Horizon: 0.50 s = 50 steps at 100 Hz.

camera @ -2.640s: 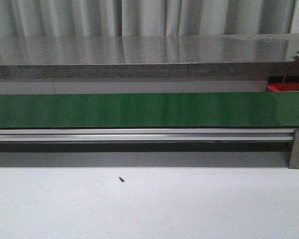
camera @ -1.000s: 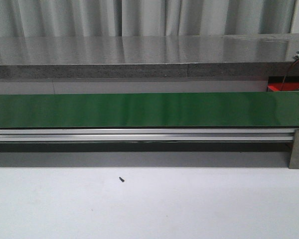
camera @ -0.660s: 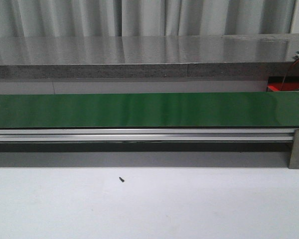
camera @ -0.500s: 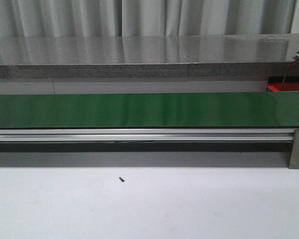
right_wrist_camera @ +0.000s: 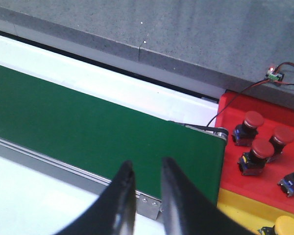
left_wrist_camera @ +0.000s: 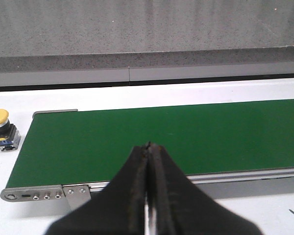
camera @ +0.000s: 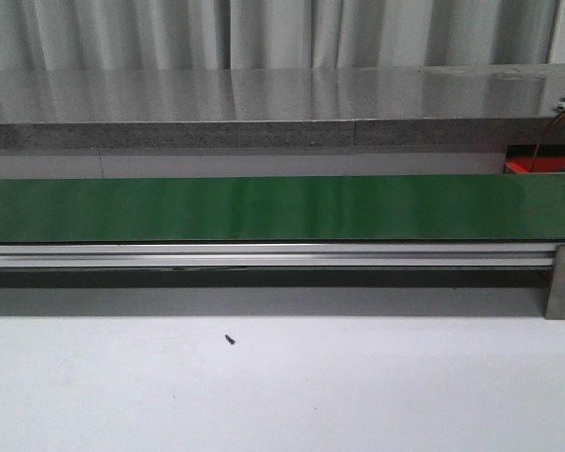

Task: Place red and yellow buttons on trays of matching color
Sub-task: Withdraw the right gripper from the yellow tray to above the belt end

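Our left claw (left_wrist_camera: 148, 147) is pinched tight on nothing, and the yellow button (left_wrist_camera: 2, 129) stands on the white desk (left_wrist_camera: 49, 100) just past the end of the green belt (left_wrist_camera: 152, 139), so this claw is the nearer one. The button stands up straight, cap on top. Our right claw (right_wrist_camera: 146, 172) is a little open and holds nothing, near the red tray (right_wrist_camera: 272, 120).

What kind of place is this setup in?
Probably a lab or test cell for conveyor sorting: a green belt on an aluminium rail, a red tray of red buttons, a curtain behind.
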Motion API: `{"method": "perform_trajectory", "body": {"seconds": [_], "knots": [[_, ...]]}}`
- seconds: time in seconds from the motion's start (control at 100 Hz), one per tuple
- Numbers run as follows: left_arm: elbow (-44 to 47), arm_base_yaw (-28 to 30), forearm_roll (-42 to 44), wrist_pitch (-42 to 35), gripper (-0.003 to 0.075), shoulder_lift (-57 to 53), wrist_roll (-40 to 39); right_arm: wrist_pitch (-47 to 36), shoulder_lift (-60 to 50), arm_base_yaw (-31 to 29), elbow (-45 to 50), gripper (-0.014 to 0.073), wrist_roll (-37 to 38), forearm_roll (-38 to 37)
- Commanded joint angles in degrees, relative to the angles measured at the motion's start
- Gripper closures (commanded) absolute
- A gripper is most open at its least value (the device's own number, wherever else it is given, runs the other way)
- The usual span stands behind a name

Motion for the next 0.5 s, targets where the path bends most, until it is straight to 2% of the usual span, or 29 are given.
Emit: {"method": "perform_trajectory", "body": {"seconds": [0.0, 0.05, 0.34, 0.43, 0.49], "knots": [[-1.6, -0.4, -0.7, -4.7, 0.0740, 0.2, 0.0, -2.8, -2.1, -0.1, -0.9, 0.0640, -0.6, 0.9], [-1.6, -0.4, -0.7, -4.7, 0.0740, 0.2, 0.0, -2.1, -2.8, -0.1, -0.9, 0.0694, -0.6, 0.9], [-1.6, -0.4, -0.8, -4.5, 0.0727, 0.2, -0.5, -0.4, -3.1, -0.1, -0.9, 0.0690, -0.6, 0.9], [-1.6, -0.4, -0.8, -4.5, 0.0662, 0.2, -0.5, -0.4, -3.1, -0.1, -0.9, 0.0690, -0.6, 0.9], [-1.6, -0.4, -0.7, -4.5, 0.0578, 0.2, -0.5, -0.4, -3.1, -0.1, -0.9, 0.0690, -0.6, 0.9]]}}
